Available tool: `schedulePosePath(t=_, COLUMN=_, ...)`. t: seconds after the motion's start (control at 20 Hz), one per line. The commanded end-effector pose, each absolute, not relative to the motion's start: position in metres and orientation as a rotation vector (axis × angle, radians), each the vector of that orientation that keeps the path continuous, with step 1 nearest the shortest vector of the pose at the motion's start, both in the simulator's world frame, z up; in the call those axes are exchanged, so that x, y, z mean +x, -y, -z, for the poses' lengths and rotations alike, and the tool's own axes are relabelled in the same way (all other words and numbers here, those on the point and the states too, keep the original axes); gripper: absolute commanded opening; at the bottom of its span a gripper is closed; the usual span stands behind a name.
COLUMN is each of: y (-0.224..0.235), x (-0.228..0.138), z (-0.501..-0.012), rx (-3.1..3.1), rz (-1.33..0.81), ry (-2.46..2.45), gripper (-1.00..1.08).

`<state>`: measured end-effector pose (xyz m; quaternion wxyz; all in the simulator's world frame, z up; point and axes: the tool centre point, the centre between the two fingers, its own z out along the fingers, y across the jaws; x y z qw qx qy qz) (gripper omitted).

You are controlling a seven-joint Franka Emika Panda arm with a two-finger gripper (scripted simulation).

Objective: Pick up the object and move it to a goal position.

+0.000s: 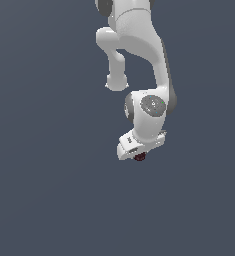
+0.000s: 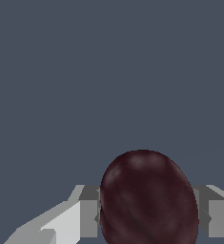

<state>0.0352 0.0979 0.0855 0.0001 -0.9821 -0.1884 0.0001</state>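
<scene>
The object is a small dark red, roundish ball with darker speckles. In the exterior view it (image 1: 140,157) peeks out just under the white hand of the arm. In the wrist view it (image 2: 149,200) looms large between the two grey-white fingers (image 2: 88,217), which press against its sides. My gripper (image 1: 138,156) is shut on it. The fingertips are hidden behind the hand in the exterior view. I cannot tell from these views whether the ball rests on the surface or hangs above it.
The white arm (image 1: 139,50) reaches down from the top of the exterior view. A plain dark blue-grey surface (image 1: 49,190) fills the background in both views. No goal marker shows.
</scene>
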Motion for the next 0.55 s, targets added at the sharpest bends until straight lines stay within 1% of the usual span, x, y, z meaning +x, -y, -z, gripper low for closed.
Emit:
schedulePosePath(t=0.0, y=-0.109, x=0.043, z=-0.092, rx=-3.086, rz=0.000, ry=0.589, gripper=-1.00)
schedulePosePath(t=0.5, y=-0.125, x=0.055, z=-0.100, rx=-3.086, rz=0.000, ry=0.590, gripper=-1.00)
